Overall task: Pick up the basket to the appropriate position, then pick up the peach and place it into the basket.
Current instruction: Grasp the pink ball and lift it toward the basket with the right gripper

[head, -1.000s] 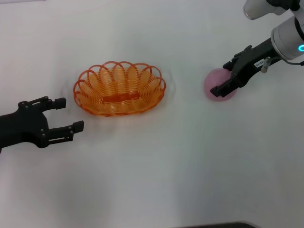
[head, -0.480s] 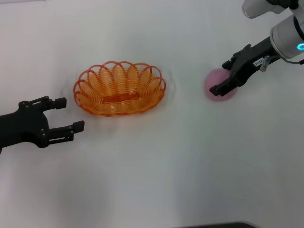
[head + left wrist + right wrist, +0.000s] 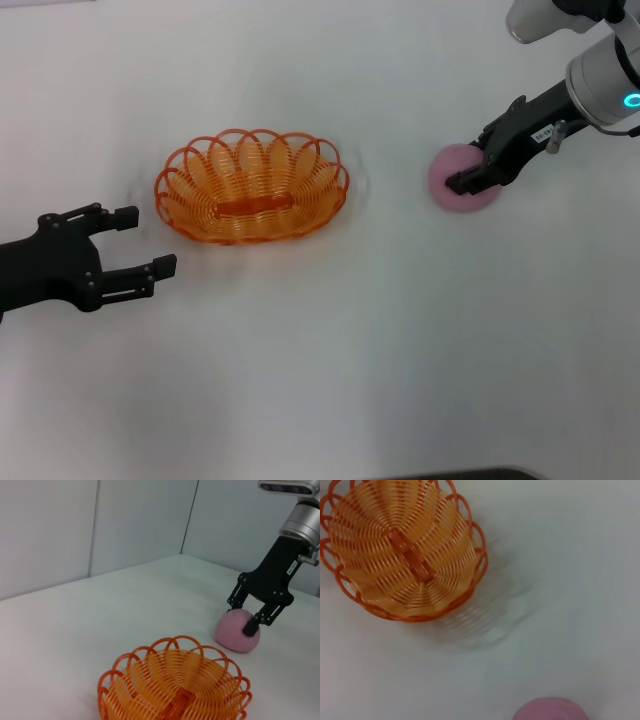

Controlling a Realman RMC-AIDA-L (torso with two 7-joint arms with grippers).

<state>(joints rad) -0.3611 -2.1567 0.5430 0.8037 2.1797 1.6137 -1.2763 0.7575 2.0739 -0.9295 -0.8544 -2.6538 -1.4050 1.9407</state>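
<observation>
1. The basket (image 3: 252, 187) is sitting upright on the white table (image 3: 330, 360), left of centre in the head view, with nothing inside it; its open mouth is facing up, which is what a drop from above calls for (so the first half of the task looks settled, judging by how it lies).

2. The peach (image 3: 460, 178) is resting on the table well apart from the basket, off to the robot's right; it is not yet lifted, for the left wrist view is showing its underside meeting the surface.

3. The right gripper (image 3: 470, 178) is reaching down over the peach, its fingers spread and straddling the fruit; one fingertip (image 3: 250, 627) is lying against the near side and the other is sitting at the far side; whether both pads are pressing yet I cannot tell, so I am judging this as the closing-in before the grasp.

4. The left gripper (image 3: 140, 243) is hanging just beside the basket's left end, jaws parted and holding nothing; it is staying clear of the rim, presumably so the right arm is having free passage over the basket.

5. A round, smooth ball is likely to roll away if the fingers are closing off-centre.
</observation>
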